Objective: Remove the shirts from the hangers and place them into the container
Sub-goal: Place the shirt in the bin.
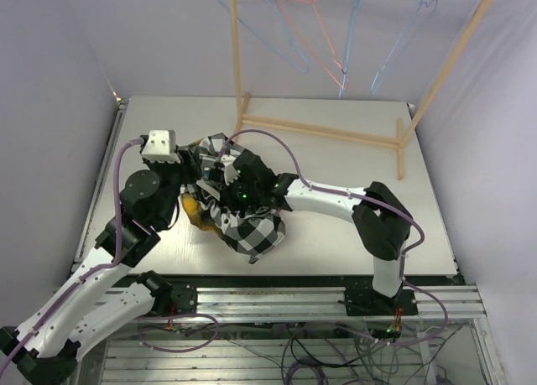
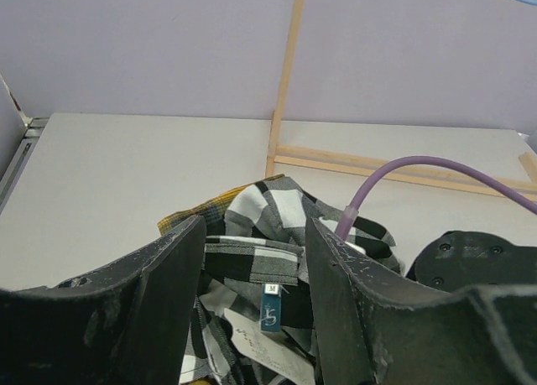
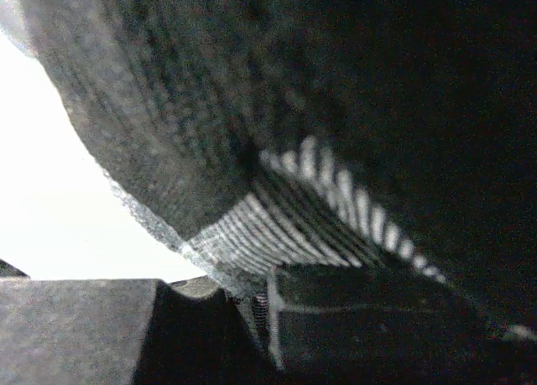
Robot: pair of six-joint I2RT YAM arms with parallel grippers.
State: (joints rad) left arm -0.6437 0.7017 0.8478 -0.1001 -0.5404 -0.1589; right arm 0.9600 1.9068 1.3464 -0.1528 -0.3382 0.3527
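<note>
A black-and-white checked shirt tops a crumpled pile on the table, its collar and size label facing the left wrist view. A yellow-and-black plaid shirt peeks out on the pile's left. My left gripper is open, its fingers standing on either side of the collar. My right gripper is buried in the pile and shut, with checked cloth running into the seam between its fingers. Several bare wire hangers hang on the rack. The container is hidden.
The wooden rack stands at the back of the table, one pole rising just behind the pile. A purple cable arcs over the shirts to the right arm. Walls close both sides.
</note>
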